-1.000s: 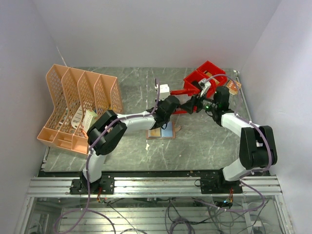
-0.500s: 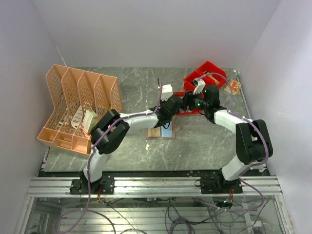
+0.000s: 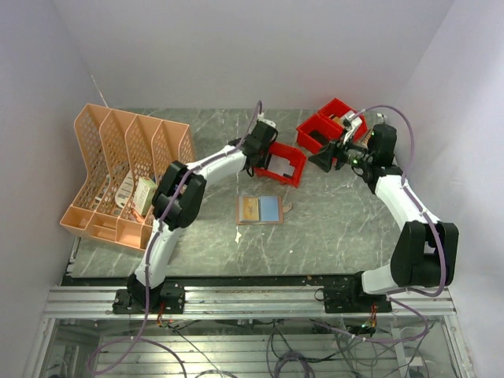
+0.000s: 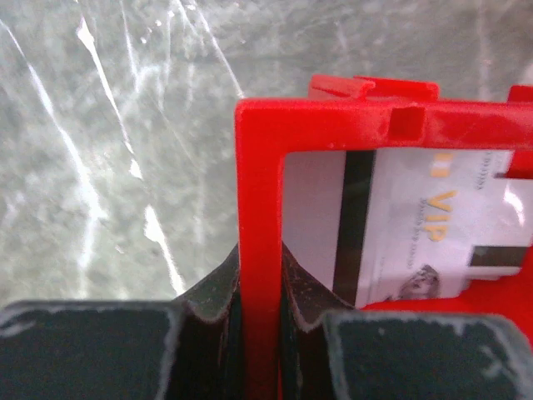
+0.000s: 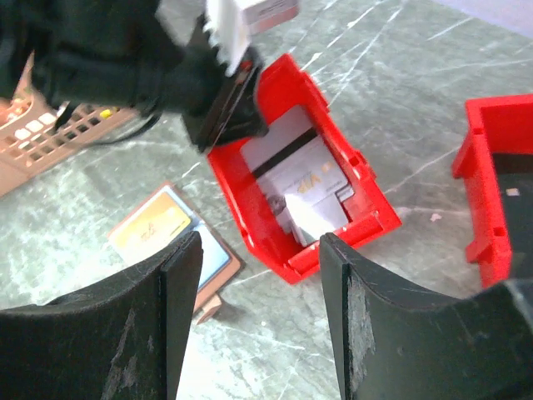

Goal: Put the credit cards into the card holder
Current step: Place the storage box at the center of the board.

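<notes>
Red bin (image 4: 333, 125) — clamped by left end effector (image 4: 260, 283).

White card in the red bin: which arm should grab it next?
Right. The left gripper is shut on a wall of the bin. The right gripper is open, empty and facing the card, so it can likely reach in.

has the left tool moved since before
Yes, the left tool went a little farther back and left, still clamped on the red bin.
</notes>
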